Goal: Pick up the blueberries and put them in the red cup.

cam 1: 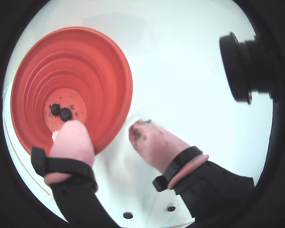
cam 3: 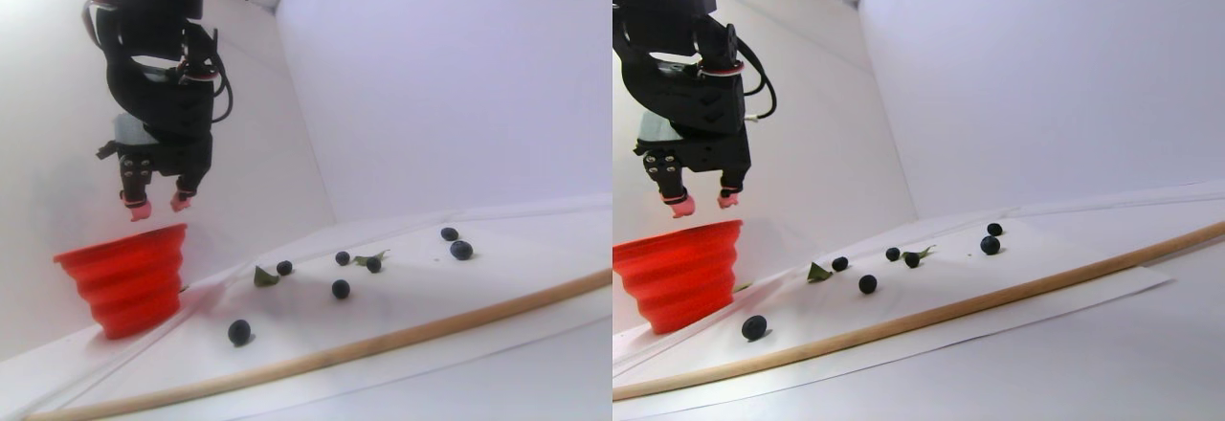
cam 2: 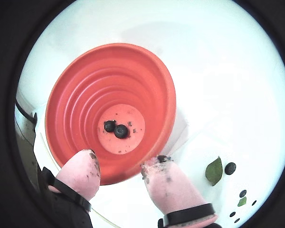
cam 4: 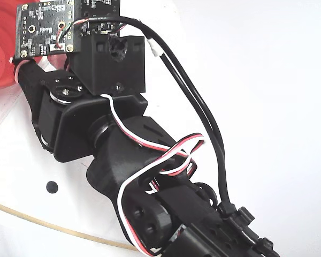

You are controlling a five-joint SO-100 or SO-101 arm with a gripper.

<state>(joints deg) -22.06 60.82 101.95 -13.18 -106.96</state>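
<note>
Tool hangs agape and empty above red cup holding two blueberries

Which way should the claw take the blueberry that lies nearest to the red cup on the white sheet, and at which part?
Grip that blueberry across its widest middle, coming straight down from above. It is a small round ball lying alone on the flat sheet, apart from the red cup and the leaves, so both fingers can probably close around it. The claw hangs open above the cup.
</note>
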